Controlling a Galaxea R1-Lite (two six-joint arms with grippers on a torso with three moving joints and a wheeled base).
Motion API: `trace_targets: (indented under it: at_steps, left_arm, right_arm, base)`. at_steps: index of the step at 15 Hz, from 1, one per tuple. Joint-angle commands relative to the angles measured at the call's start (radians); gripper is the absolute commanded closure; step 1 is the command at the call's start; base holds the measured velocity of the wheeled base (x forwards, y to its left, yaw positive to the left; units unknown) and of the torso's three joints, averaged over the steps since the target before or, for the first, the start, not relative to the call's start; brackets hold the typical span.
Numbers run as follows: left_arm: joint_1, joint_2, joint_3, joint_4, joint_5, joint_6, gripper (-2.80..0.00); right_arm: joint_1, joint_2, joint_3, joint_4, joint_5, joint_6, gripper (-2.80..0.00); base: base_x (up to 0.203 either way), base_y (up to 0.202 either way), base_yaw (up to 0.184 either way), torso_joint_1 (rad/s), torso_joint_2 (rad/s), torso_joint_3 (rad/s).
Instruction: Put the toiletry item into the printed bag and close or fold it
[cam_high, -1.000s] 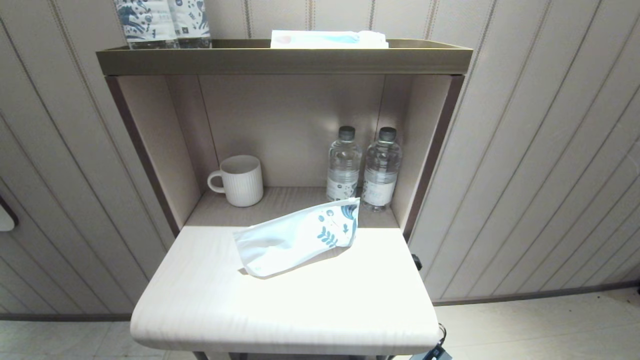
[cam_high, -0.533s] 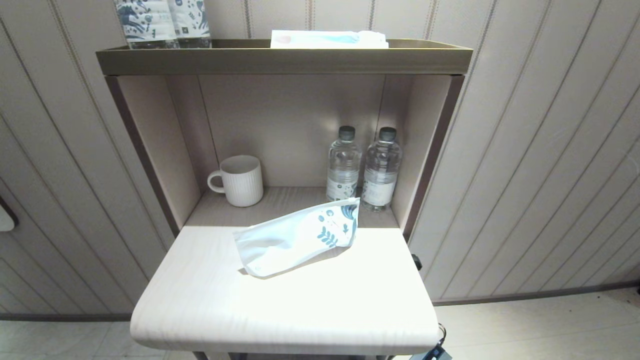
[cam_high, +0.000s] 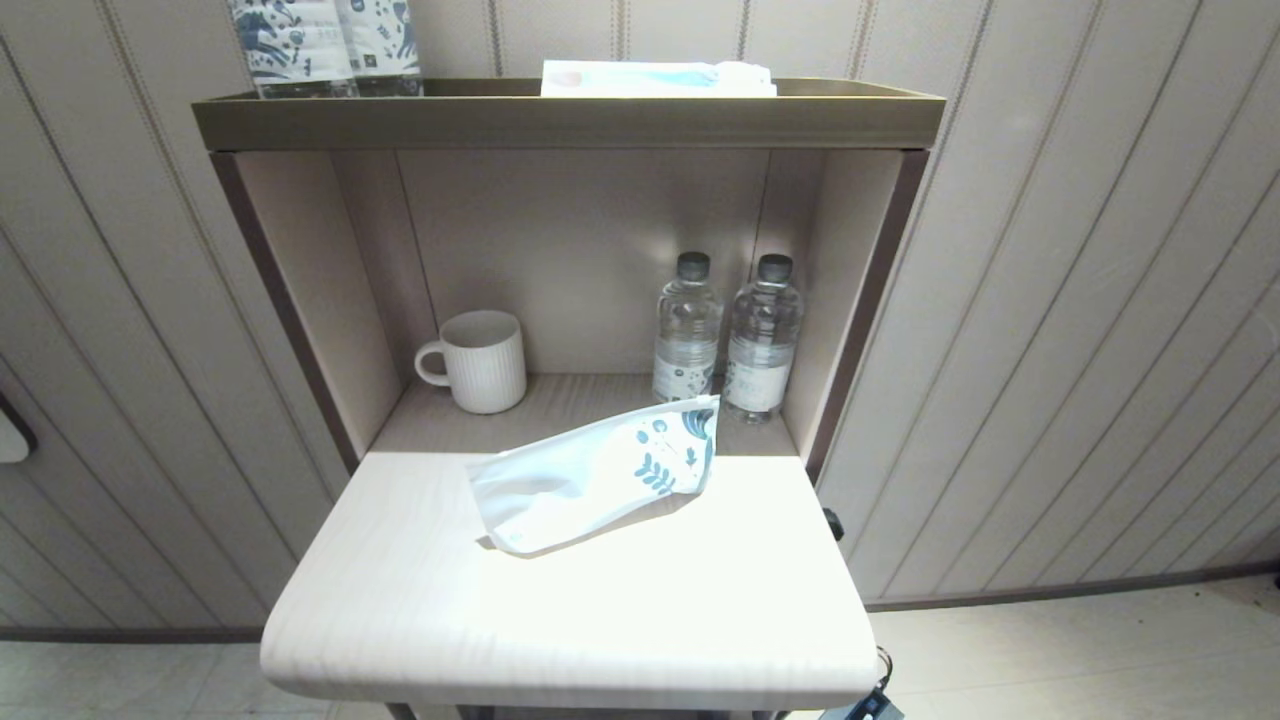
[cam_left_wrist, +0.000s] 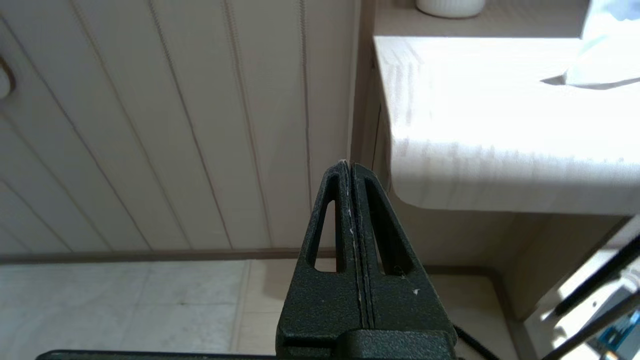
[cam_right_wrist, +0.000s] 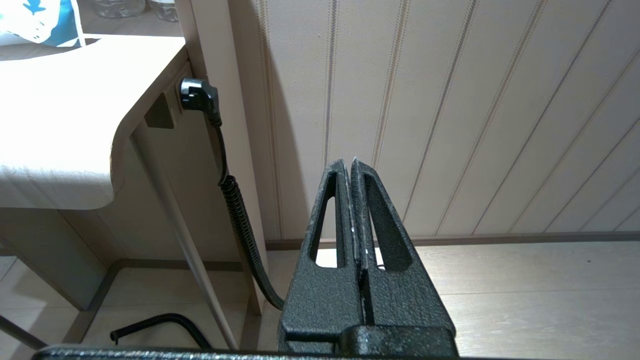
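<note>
Counting, we see one printed bag (cam_high: 594, 474) lying on the worktop (cam_high: 560, 610), one mug (cam_high: 476, 361) and two bottles (cam_high: 688, 330) behind. Left end effector (cam_left_wrist: 350, 165) and right end effector (cam_right_wrist: 351, 162) hang below, fingers together, empty.

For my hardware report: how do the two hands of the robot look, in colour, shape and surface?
The left hand and the right hand look alike: black, rough grainy finish, two tapered fingers with long slot cut-outs, forming a wedge, with pale scuffs along the inner edges.
</note>
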Motion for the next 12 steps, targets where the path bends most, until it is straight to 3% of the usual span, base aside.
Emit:
trace_targets:
  at_steps: [1,9,12]
  left_arm:
    - [0.0,0.002,0.002,0.001,0.012,-0.009,0.0]
    - [0.0,0.002,0.002,0.001,0.012,-0.013,0.0]
    - [-0.001,0.0,0.001,0.0,0.019,-0.065,0.0]
  right_arm:
    - [-0.001,0.003,0.0,-0.002,0.0,0.001,0.0]
    - [-0.001,0.003,0.0,-0.001,0.001,0.001,0.0]
    - [-0.001,0.003,0.0,-0.001,0.001,0.0,0.0]
  base:
    - [0.0,0.0,0.0,0.0,0.0,0.0]
    - [0.0,0.0,0.0,0.0,0.0,0.0]
    - [0.0,0.0,0.0,0.0,0.0,0.0]
